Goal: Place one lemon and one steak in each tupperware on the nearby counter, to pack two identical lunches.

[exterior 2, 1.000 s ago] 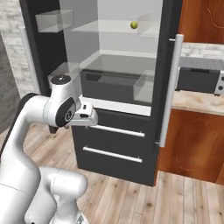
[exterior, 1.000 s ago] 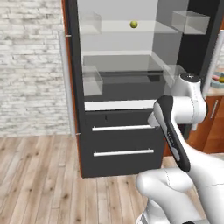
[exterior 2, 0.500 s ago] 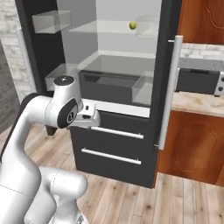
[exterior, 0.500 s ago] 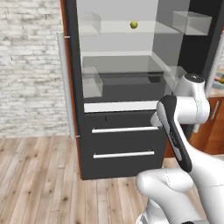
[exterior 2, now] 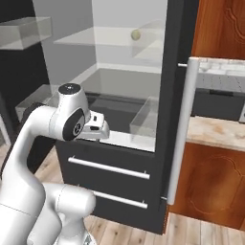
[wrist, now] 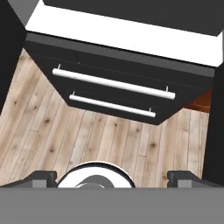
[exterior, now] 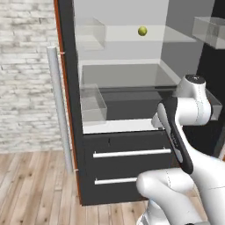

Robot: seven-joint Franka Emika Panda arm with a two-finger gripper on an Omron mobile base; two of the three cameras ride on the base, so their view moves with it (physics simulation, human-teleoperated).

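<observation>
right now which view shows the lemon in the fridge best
The left base view: the lemon sits unobstructed on the upper glass shelf of the open fridge, bright yellow-green against the pale back wall. The right base view shows it too, but dimmer and close to the dark door edge. The hand view looks down at the fridge drawers and floor.

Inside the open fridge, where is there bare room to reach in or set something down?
The upper glass shelf is bare either side of the lemon. The dark shelf below is open between the side walls. Clear door bins crowd the edges.
</observation>
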